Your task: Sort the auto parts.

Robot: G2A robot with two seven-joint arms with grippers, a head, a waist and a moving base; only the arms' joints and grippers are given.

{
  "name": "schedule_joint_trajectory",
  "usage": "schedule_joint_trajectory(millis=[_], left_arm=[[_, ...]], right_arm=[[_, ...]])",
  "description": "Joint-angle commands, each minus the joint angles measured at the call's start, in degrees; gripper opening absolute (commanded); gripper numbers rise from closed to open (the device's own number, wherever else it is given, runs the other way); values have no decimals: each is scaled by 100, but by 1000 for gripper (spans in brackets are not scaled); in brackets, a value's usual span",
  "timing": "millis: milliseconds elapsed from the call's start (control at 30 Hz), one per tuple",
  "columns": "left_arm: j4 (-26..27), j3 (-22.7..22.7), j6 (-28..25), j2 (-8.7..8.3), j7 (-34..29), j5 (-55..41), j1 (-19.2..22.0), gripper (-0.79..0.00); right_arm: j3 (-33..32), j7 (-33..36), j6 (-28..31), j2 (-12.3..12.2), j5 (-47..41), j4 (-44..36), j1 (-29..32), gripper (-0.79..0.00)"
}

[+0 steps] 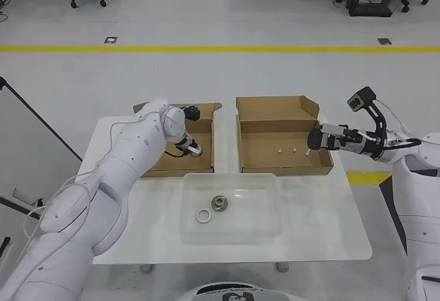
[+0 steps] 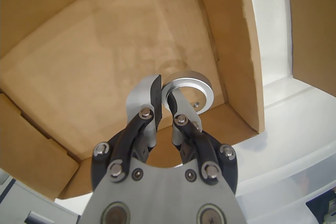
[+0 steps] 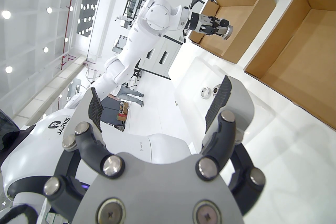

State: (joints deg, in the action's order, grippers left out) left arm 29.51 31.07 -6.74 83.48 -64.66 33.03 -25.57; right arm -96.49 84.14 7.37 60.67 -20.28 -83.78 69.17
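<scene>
We note three small parts (image 1: 292,150) in the right box (image 1: 280,132) and two larger parts (image 1: 211,209) in the tray (image 1: 265,218). The left hand (image 2: 164,93) pinches a metal ring (image 2: 199,80) over the left box (image 1: 204,120); the right hand (image 3: 160,87) is spread.

You had these on cam: ring (image 2: 189,76) was silver. Box (image 1: 204,129) and second box (image 1: 280,135) were plain brown. Table (image 1: 317,226) white, tray (image 1: 257,218) clear. Collar (image 1: 203,216) white, hub (image 1: 220,202) grey. Right gripper (image 3: 160,96) silver, pads (image 3: 219,100) black, cross-hatched. Floor line (image 1: 220,49) yellow.

White table (image 1: 321,222), yellow floor line (image 1: 220,49)
</scene>
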Motion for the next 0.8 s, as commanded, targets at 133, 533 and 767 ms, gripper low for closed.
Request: schedule_joint_trajectory(millis=[133, 533, 767], left_arm=[[-357, -131, -48, 206, 92, 68, 59, -785], [-1003, -300, -141, 535, 266, 296, 171, -785], [-1240, -260, -292, 649, 374, 234, 215, 0]], right_arm=[[0, 0, 0, 0, 0, 0, 0, 0], [0, 0, 0, 0, 0, 0, 0, 0], [0, 0, 0, 0, 0, 0, 0, 0]])
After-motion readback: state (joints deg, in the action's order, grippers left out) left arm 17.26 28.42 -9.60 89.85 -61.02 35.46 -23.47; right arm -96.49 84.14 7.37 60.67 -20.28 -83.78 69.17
